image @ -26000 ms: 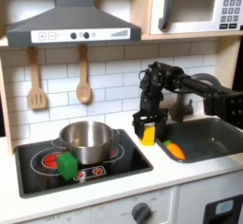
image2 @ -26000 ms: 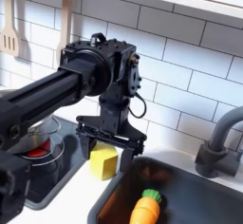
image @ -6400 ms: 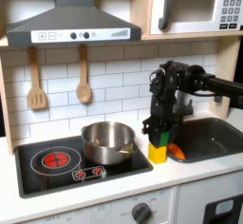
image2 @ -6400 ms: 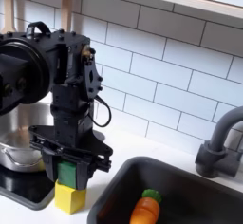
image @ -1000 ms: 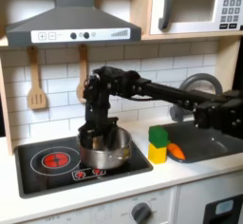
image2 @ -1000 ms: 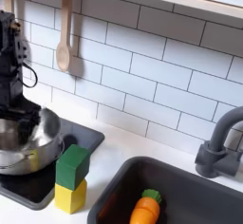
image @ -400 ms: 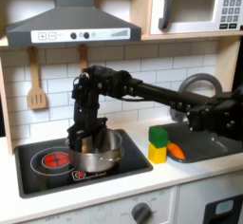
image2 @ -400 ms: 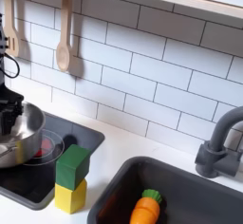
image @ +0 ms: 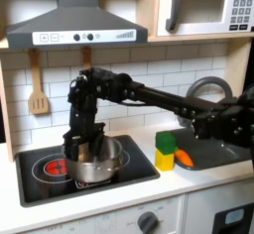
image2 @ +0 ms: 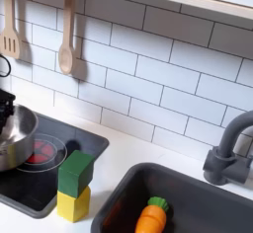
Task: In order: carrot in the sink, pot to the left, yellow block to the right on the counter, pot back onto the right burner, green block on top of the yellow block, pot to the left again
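First exterior view: the gripper (image: 81, 151) reaches down at the rim of the pot (image: 96, 161). I cannot tell if its fingers are pinching the rim. The pot is shiny and round and sits flat. It sits near the middle of the black cooktop (image: 40, 183). The green block (image: 166, 142) sits on the yellow block (image: 165, 160) on the counter (image: 213, 180), just beside the cooktop. The carrot (image: 184, 159) lies in the sink (image: 230, 149). In the second exterior view, the red burner (image2: 42, 154) shows beside the pot, and the carrot has a green top.
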